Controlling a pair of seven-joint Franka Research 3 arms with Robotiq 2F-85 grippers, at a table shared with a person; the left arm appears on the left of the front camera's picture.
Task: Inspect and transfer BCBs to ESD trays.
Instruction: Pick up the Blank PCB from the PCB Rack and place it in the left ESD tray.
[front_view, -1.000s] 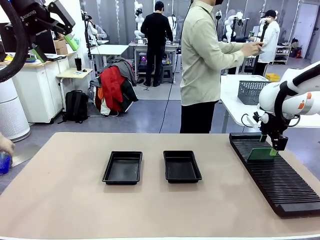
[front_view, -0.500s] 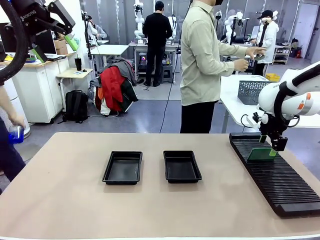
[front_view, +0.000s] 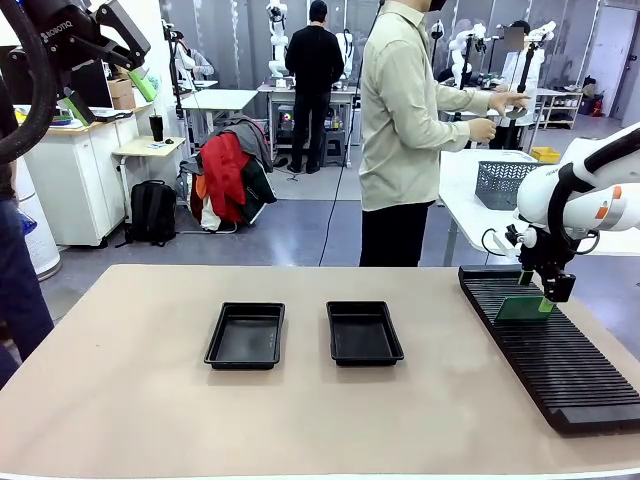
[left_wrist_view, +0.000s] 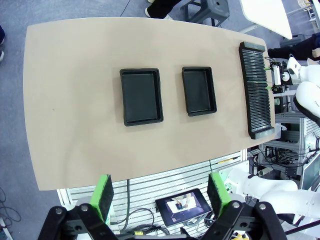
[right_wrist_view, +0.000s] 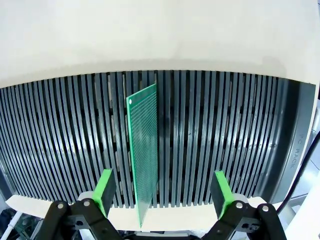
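Observation:
Two empty black ESD trays (front_view: 245, 335) (front_view: 364, 332) lie side by side mid-table; from above they show as the tray (left_wrist_view: 141, 96) and the tray (left_wrist_view: 199, 90). One green BCB (front_view: 522, 308) stands on edge in a slot of the long black rack (front_view: 560, 350) at the right. My right gripper (front_view: 552, 291) hangs just over it. In the right wrist view the BCB (right_wrist_view: 145, 165) stands between the gripper's (right_wrist_view: 163, 189) open green pads (right_wrist_view: 105, 185), touching neither. My left gripper (front_view: 110, 92) is raised high at the upper left, open (left_wrist_view: 161, 195) and holding nothing.
A person in a pale shirt (front_view: 405, 130) stands beyond the far edge, turned towards a white side table with a grey mesh basket (front_view: 505, 183). Another person's dark sleeve (front_view: 15, 270) is at the left edge. The rack (left_wrist_view: 256, 90) runs along the table's right end.
Both arms are still. The person at the left edge has come closer into the picture. The person behind the table has shifted hands.

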